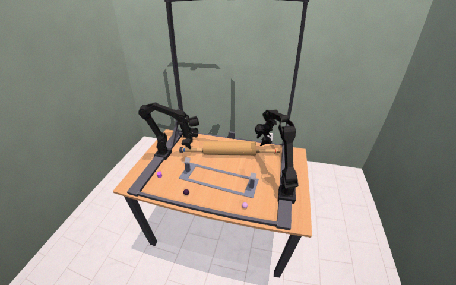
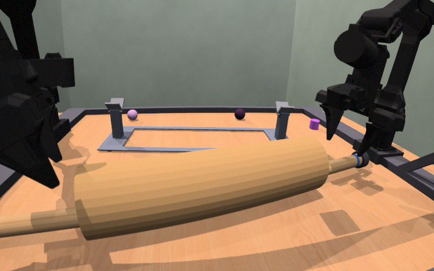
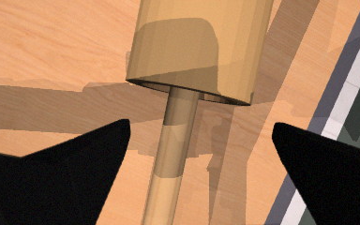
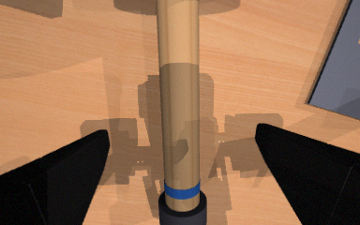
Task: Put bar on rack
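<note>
- The pale wooden bar [image 1: 267, 150] [image 2: 54, 219] [image 3: 168, 164] [image 4: 179, 108] lies beside the rack [image 1: 216, 188] [image 2: 116, 124] [image 4: 341, 66], off its cradles, banded blue and red
- A tan, faceted paper roll [image 1: 229, 148] [image 2: 202, 188] [image 3: 198, 42] surrounds its middle
- The left gripper [image 1: 265, 142] [image 2: 57, 173] [image 3: 201, 127] and right gripper [image 1: 188, 145] [image 2: 348, 147] [image 4: 183, 134] stand open, holding nothing

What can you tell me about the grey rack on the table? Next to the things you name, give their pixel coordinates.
The grey, metal-looking rack [image 1: 216, 188] [image 2: 179, 129] has a flat rectangular frame with an open middle and two upright posts. Each post is topped by an angled cradle, and both cradles hold nothing. It stands upright on the light wooden table, between the thick tan paper roll [image 1: 229, 148] [image 2: 199, 181] and the two small balls. Neither gripper touches it.
</note>
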### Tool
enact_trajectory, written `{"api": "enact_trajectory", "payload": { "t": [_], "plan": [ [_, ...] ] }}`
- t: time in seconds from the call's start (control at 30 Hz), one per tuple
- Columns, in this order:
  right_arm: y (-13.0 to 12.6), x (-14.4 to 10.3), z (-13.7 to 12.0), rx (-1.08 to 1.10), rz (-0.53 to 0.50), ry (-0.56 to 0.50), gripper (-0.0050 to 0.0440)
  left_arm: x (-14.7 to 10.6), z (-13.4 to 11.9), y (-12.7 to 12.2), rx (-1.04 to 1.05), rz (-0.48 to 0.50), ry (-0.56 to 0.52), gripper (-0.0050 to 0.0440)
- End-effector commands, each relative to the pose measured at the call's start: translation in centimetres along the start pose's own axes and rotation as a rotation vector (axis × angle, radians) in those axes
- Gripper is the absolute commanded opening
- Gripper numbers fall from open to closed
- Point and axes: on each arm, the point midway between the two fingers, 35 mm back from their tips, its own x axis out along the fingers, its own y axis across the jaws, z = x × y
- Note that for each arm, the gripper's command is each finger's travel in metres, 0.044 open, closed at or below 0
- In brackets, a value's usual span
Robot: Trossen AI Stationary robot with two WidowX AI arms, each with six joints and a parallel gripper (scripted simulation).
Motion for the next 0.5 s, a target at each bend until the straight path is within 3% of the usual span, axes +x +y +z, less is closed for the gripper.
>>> {"api": "enact_trajectory", "payload": {
  "t": [0.0, 0.2, 0.3, 0.37, 0.47],
  "plan": [
    [0.0, -0.6, 0.7, -0.002, 0.001, -0.022, 0.04, -0.5, -2.1, 0.2, 0.047, -0.004, 0.008, 0.04],
    [-0.1, -0.8, 0.7, -0.002, 0.0, -0.031, 0.04, 0.1, -8.4, 1.8, 0.213, 0.033, 0.005, 0.04],
    [-0.1, -0.8, 0.6, -0.001, 0.001, -0.032, 0.04, -0.3, -8.7, 1.6, 0.218, 0.019, 0.005, 0.04],
    [0.0, -0.8, 0.7, -0.001, 0.001, -0.036, 0.04, -1.3, -7.2, 0.8, 0.176, -0.014, 0.007, 0.04],
    [0.0, -0.8, 0.7, -0.002, 0.001, -0.036, 0.04, -1.2, -7.2, 1.1, 0.177, -0.005, 0.009, 0.04]
  ]
}}
